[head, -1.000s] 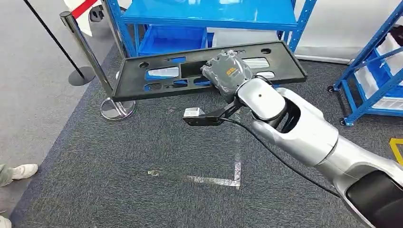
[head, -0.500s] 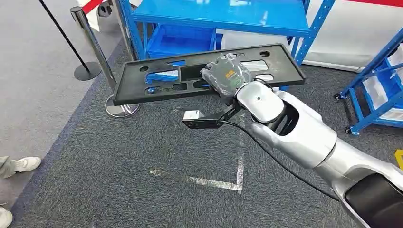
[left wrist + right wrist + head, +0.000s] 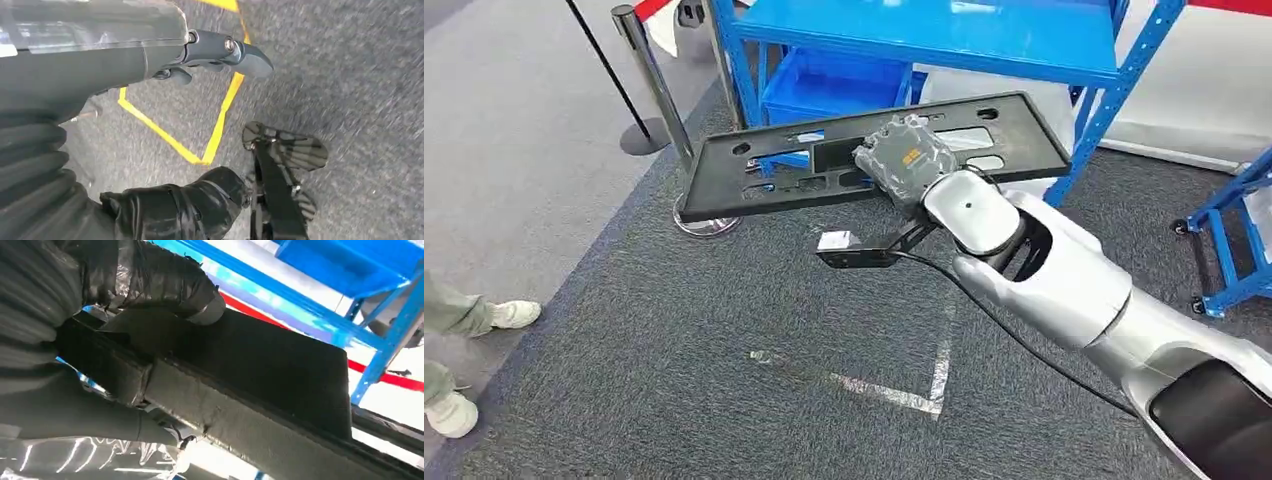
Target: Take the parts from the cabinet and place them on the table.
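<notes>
The right hand (image 3: 906, 160), wrapped in a grey crinkled cover with an orange mark on its back, grips a long, flat black plastic panel (image 3: 754, 170) pierced with rectangular cut-outs and round holes. From the head view, the hand sits on the panel's top face near its middle, and the panel juts out to both sides of it, held in the air roughly level above the dark grey carpet floor (image 3: 724, 330). The right wrist view shows the hold from beneath: the thick thumb (image 3: 165, 287) presses on one face of the panel (image 3: 260, 370) while the rest of the hand closes against the other, so the panel's edge is clamped between them.

Just beyond the panel stands a blue metal shelving rack (image 3: 944, 30) with a blue plastic bin (image 3: 834, 85) on its lower level. A chrome stanchion post (image 3: 659, 110) stands on the carpet beside the panel's far end. White tape lines (image 3: 894, 390) mark a corner on the carpet under the silver right arm (image 3: 1064, 275).

The left hand (image 3: 150, 55) hangs over carpet crossed by yellow tape (image 3: 200, 145), its fingers holding nothing; whether they are spread or curled I cannot tell. A person's legs and white shoes (image 3: 464, 360) stand at the carpet's edge.
</notes>
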Robot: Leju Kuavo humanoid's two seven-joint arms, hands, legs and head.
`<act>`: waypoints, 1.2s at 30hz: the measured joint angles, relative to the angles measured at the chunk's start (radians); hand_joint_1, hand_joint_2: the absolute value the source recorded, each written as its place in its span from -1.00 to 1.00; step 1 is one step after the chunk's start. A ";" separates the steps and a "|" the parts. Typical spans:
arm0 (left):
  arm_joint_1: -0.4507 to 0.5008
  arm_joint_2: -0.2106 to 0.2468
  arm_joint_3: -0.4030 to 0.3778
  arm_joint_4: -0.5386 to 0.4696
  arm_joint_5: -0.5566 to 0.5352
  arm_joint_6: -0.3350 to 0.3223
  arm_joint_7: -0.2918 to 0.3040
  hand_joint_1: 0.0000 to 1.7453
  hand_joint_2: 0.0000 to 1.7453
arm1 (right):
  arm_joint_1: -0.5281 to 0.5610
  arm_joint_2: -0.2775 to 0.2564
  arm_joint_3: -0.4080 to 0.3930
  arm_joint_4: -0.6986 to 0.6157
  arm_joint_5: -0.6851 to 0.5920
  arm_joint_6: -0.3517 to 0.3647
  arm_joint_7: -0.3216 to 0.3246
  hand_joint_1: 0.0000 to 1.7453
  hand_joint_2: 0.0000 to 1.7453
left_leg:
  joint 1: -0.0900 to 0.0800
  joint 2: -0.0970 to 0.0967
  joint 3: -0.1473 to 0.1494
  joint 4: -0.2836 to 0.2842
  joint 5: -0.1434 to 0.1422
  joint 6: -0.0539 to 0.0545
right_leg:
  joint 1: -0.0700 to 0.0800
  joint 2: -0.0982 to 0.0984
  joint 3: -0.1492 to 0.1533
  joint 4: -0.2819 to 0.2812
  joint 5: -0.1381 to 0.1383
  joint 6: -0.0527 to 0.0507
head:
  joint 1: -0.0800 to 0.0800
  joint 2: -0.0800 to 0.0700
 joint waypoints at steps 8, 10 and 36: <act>-0.003 0.000 0.000 0.000 -0.001 0.002 -0.002 -1.00 1.00 | -0.003 0.000 0.000 0.000 0.006 0.005 0.001 0.84 1.00 | -0.025 0.016 0.099 -0.194 0.054 0.042 | 0.005 -0.027 0.017 0.006 -0.029 0.031 | 0.003 0.000; -0.004 0.000 0.000 0.000 -0.002 0.003 -0.003 -1.00 1.00 | -0.007 0.000 0.000 0.000 0.006 0.005 0.001 0.84 1.00 | -0.021 0.001 0.101 -0.195 0.055 0.051 | 0.004 0.022 -0.042 0.128 -0.096 0.033 | 0.006 0.000; -0.001 0.000 -0.006 0.001 0.002 -0.006 -0.008 -1.00 1.00 | -0.022 0.002 0.010 0.011 0.008 0.008 -0.010 0.84 1.00 | -0.028 0.045 0.071 -0.176 0.061 0.022 | 0.004 -0.073 0.038 -0.026 -0.014 0.033 | -0.012 0.000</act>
